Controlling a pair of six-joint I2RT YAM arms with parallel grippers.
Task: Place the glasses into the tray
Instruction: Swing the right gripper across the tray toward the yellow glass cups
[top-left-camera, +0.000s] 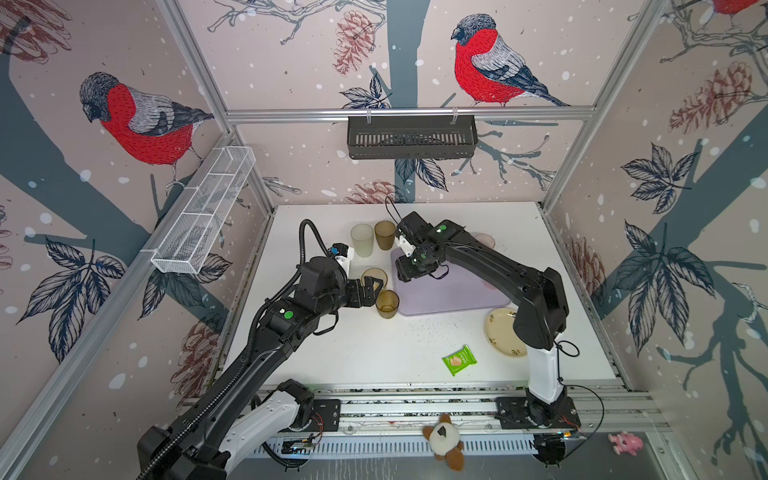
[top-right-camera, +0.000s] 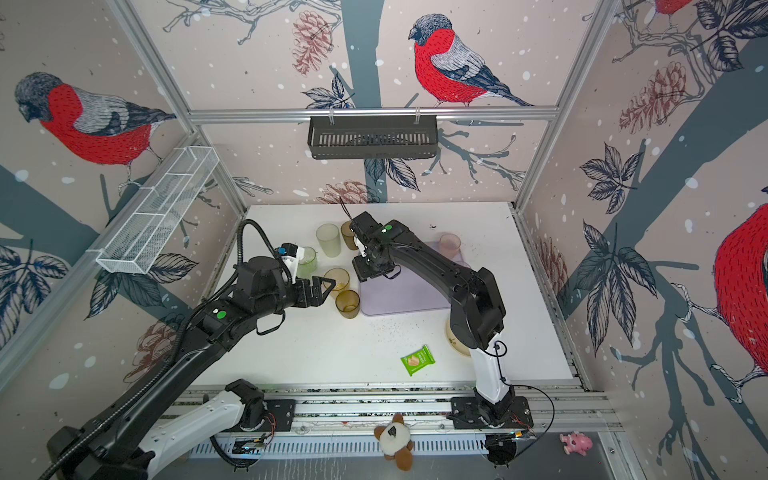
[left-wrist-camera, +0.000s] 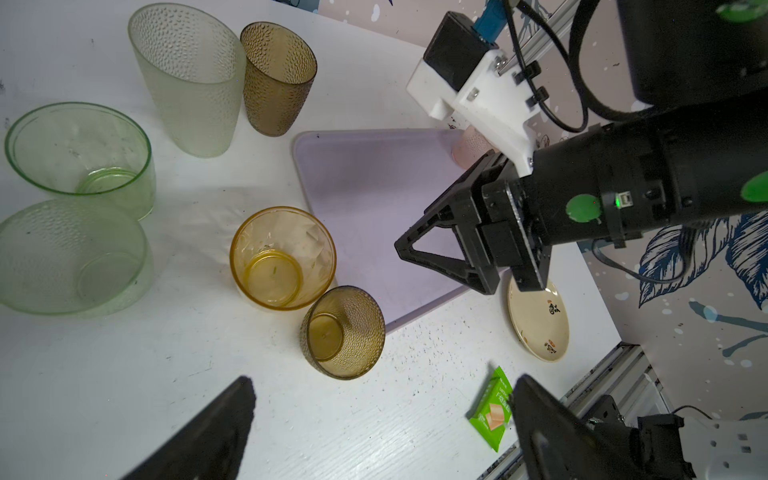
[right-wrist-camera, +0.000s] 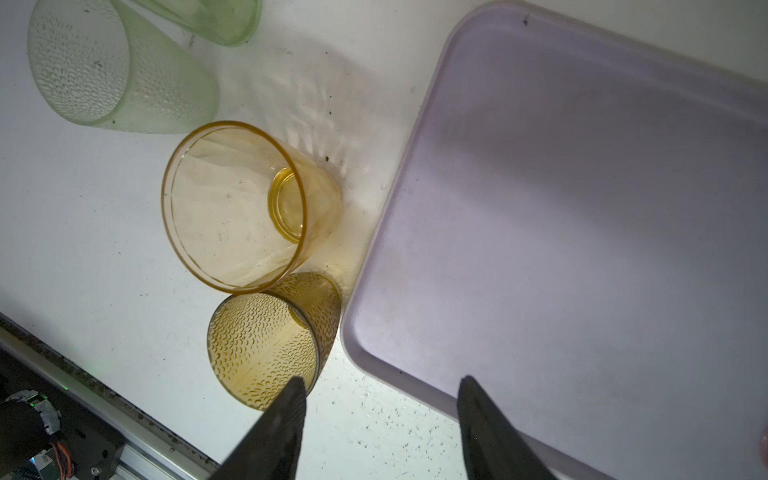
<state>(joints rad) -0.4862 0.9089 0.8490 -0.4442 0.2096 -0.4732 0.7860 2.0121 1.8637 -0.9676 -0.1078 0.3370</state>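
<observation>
Your left gripper (left-wrist-camera: 382, 380) hovers over the white table (left-wrist-camera: 124, 374), jaws wide apart and gripping nothing, near the amber-yellow tumbler (left-wrist-camera: 282, 257) and the brown dimpled tumbler (left-wrist-camera: 343, 332), which stand upright, touching, just beside the lilac tray's (left-wrist-camera: 365, 187) left edge. Your right gripper (right-wrist-camera: 382, 380) hangs above that edge, jaws apart and holding nothing. Two green tumblers (left-wrist-camera: 79, 158), a frosted pale tumbler (top-left-camera: 362, 240) and a second brown tumbler (top-left-camera: 384, 235) stand outside the tray, and you cannot tell whether the pink tumbler (top-right-camera: 449, 245) at its far right corner is inside.
</observation>
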